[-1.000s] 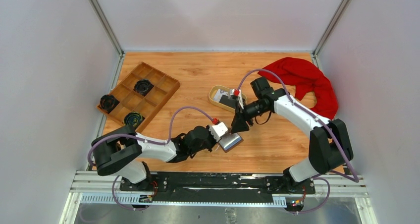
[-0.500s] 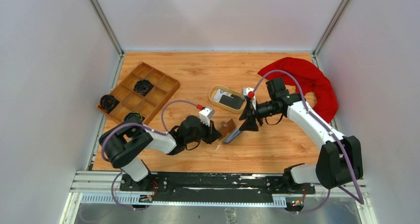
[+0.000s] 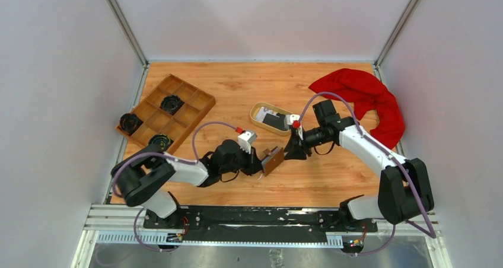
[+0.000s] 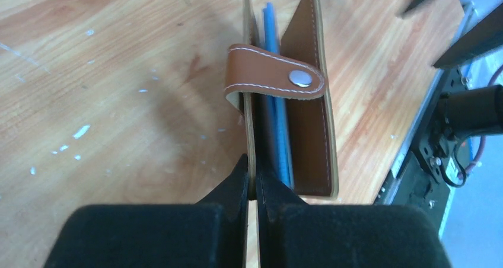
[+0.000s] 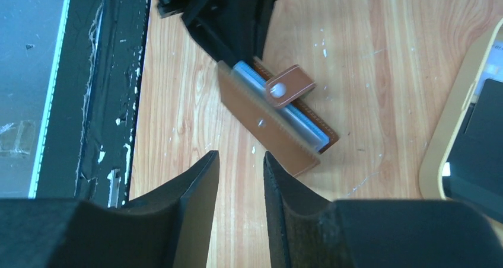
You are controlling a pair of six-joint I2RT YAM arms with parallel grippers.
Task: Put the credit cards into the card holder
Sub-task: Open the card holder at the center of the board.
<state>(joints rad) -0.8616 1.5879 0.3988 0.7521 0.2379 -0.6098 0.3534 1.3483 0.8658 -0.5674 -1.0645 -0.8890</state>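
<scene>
Versus a second back: card holder [image 3: 273,159] gone from splayed open, grey pockets up, to nearly folded, a narrow V; right hand [image 5: 240,161] now just off it, fingers parted, nothing between them. Probably a card just seated: blue-grey card edges [image 4: 276,108] showing between the flaps. Left hand [image 4: 256,185] clenched on one flap, holder on edge at mid-tabletop [image 3: 237,84]; resting or lifted, cannot tell. Long axis diagonal in top view, near-left to far-right; strap [image 4: 276,78] side facing away from right hand. Black card [image 3: 274,121] left in tan dish [image 3: 255,115]; more trips likely.
</scene>
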